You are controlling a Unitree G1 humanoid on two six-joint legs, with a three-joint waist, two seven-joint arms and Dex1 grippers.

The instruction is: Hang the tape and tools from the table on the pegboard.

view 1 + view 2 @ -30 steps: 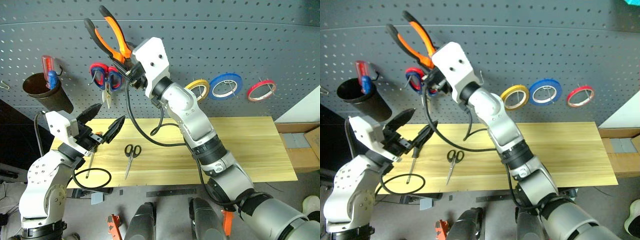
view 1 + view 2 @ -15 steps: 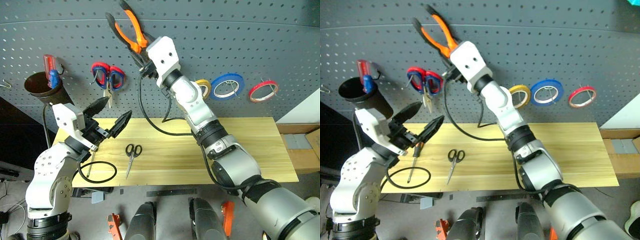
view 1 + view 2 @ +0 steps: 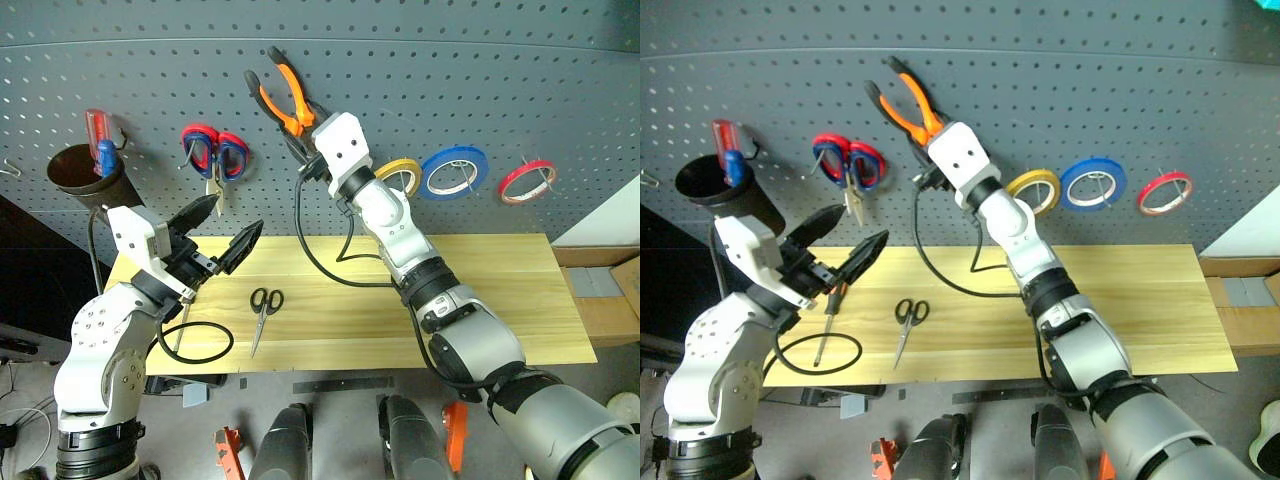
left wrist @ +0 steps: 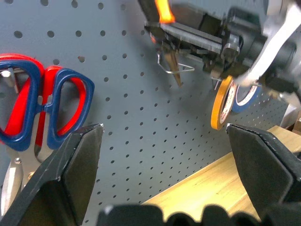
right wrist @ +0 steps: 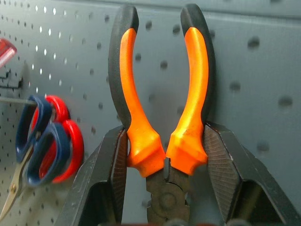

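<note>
The left claw (image 4: pixel 164 155) stands wide open before the pegboard (image 4: pixel 122 103). On that board, red-and-blue-handled scissors (image 4: pixel 40 108) hang beside one finger. Further along it, the right claw (image 4: pixel 197 40) holds orange-handled pliers (image 4: pixel 164 19) near a wire hook (image 4: pixel 176 69), with the yellow tape roll (image 4: pixel 222 102) and blue tape roll (image 4: pixel 244 94) just beyond. The counter (image 4: pixel 211 181) lies below the pegboard.

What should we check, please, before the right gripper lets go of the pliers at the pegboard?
1. Right gripper shut on pliers: ok.
2. Handles up, nose down: ok.
3. Pliers hung on the wire hook: cannot tell; the nose sits at it.
4. Room beside the yellow tape: ok.
5. Left gripper open, held apart over the table: ok.
6. Tools left on the table: not ok; scissors and screwdriver remain.
</note>
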